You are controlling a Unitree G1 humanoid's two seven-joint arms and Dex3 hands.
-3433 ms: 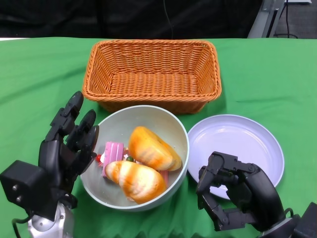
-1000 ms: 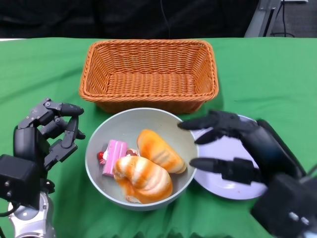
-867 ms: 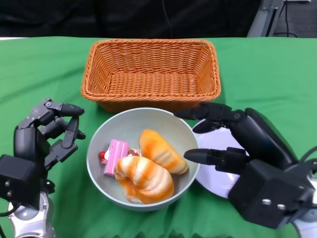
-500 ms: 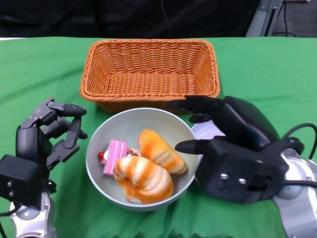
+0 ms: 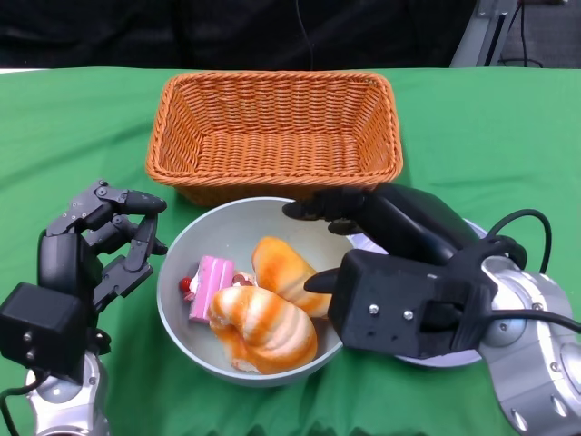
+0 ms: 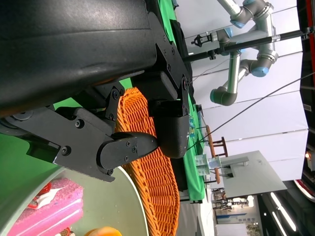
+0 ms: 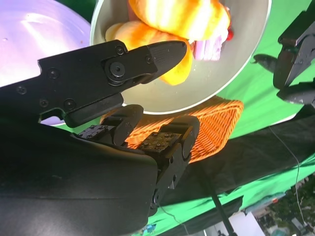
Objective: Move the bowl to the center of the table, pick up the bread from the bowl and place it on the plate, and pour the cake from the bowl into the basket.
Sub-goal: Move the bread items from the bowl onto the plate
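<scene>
The left hand (image 5: 95, 245) hovers just beside the bowl (image 5: 195, 341), fingers closed and holding nothing, likely standing clear. The bowl sits mid-table before the basket (image 5: 272, 127), holding two bread rolls (image 5: 268, 318) and pink cake (image 5: 209, 286). The right hand (image 5: 381, 263) reaches over the bowl's rim above the plate (image 5: 481, 236), fingers spread toward the bread; contact looks unlikely but is unclear.

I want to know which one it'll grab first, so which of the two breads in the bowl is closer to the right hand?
The bread farther from the robot, next to the right hand. The other bread lies nearer the robot's body, below the pink cake.
</scene>
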